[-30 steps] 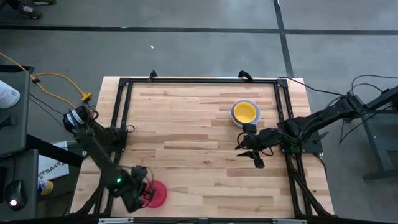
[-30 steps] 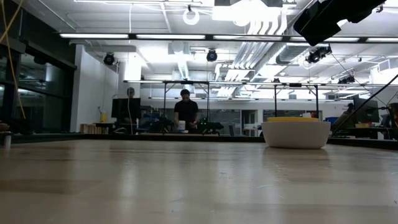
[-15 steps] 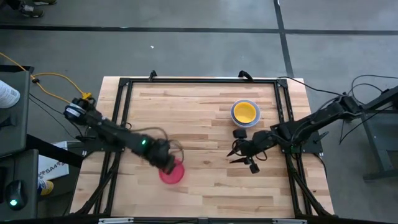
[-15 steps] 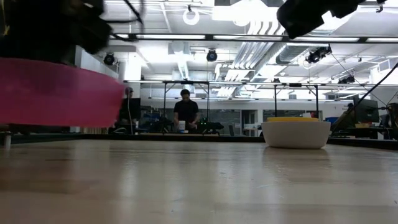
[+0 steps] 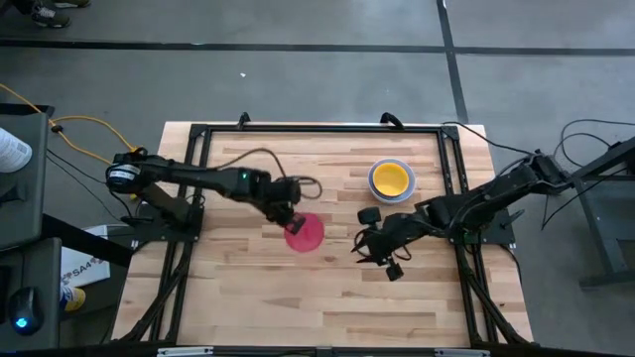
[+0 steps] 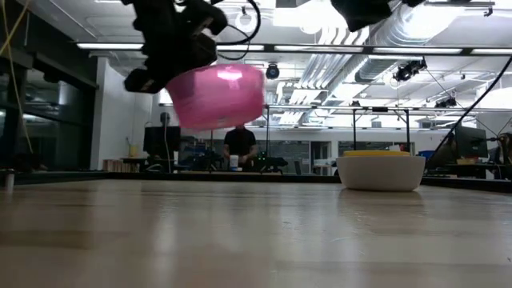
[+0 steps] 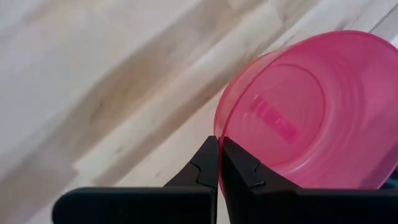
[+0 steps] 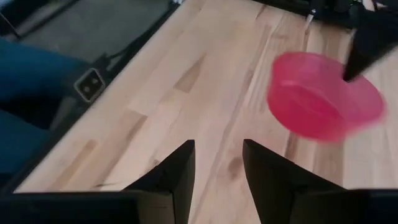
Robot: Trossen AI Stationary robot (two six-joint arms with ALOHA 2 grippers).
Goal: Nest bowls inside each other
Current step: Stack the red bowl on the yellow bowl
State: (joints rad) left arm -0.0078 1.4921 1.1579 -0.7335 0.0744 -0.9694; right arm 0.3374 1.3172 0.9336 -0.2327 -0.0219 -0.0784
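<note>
Above the middle of the table (image 5: 298, 288), the red bowl (image 5: 306, 232) hangs in the air, its rim pinched between the clenched fingers of the left gripper (image 5: 290, 219) — clear of the wood in the low view. Nearer the far right corner sits the bowl stack (image 5: 391, 180), yellow inside a white one. Between the two, just right of the red bowl, the right gripper (image 5: 368, 248) hovers with its fingers spread, grasping nothing.

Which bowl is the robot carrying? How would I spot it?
Look at the middle of the wooden table. The left gripper holds the red bowl up in the air by its rim. The other bowls, the yellow-in-white stack, sit on the table.
</note>
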